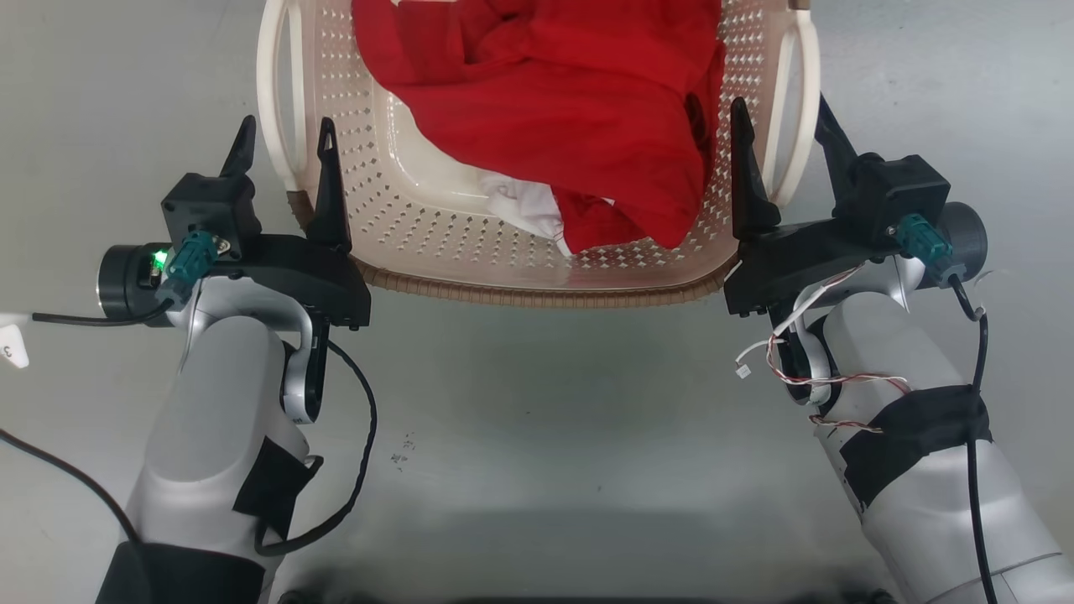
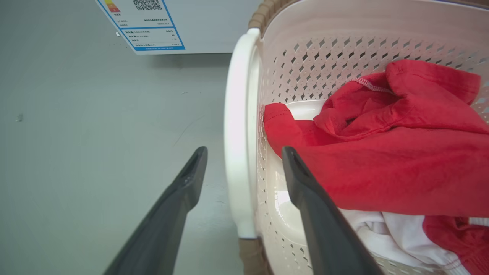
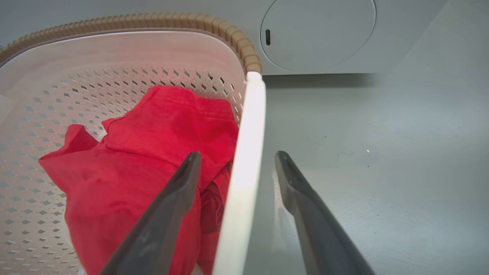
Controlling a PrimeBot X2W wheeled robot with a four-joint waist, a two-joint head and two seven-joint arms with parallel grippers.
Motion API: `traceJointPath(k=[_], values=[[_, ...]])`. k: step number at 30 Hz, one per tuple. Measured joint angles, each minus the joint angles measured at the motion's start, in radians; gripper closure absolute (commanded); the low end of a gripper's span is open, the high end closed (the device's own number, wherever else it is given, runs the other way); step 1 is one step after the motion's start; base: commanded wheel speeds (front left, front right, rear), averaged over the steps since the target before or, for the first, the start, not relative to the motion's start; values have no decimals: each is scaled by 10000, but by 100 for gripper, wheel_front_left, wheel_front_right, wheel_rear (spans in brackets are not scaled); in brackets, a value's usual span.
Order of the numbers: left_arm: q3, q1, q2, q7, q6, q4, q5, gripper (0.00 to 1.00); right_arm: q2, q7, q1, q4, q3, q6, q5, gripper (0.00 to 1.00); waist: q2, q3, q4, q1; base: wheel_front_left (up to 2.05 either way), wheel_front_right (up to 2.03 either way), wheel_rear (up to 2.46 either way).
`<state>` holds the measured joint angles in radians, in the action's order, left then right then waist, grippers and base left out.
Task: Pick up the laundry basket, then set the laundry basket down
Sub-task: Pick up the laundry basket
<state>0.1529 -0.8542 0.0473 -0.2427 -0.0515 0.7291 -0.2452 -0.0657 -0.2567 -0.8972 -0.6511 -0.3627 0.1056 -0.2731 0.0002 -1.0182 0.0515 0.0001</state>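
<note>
A pale grey washer front point(image 3: 317, 34) with a round door was noted beyond the basket's far rim. The small cream perforated plastic laundry basket point(image 1: 537, 292), brown woven-look rim, was judged to be resting on the grey floor point(image 1: 537, 419). A crumpled red cloth garment point(image 1: 570, 109) was heaped inside it, over a white cloth point(image 1: 524, 205). The left gripper point(image 1: 285, 130) was held spread astride the basket's white left handle point(image 1: 273, 101). The right gripper point(image 1: 780, 109) was likewise spread astride the white right handle point(image 1: 805, 101). The straddle was judged a set-up for a level two-sided lift; neither handle was yet pinched.
</note>
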Motion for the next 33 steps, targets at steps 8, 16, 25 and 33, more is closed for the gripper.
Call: traceJointPath(k=[8, 16, 25, 33], values=[[-86, -369, -13, -42, 88, 721, -59, 0, -12, 0, -204, -253, -343, 29, -395, 0, -1, -321, 201, 0, 0, 0, 0], [-31, -994, -79, -67, 238, 1271, -59, 0, -63, -4, -585, -500, -667, 128, -731, 0, -3, -394, 250, -2, 0, 0, 0], [161, -1341, -121, -69, 353, 1912, -59, 0, -107, -61, -865, -976, -1003, 188, -1174, 0, -4, -361, 249, -3, 0, 0, 0], [309, -1685, -159, -69, 520, 2529, -59, 51, -86, -88, -1159, -1666, -1204, 190, -1601, 50, -3, -258, 213, -2, 0, 0, 0]])
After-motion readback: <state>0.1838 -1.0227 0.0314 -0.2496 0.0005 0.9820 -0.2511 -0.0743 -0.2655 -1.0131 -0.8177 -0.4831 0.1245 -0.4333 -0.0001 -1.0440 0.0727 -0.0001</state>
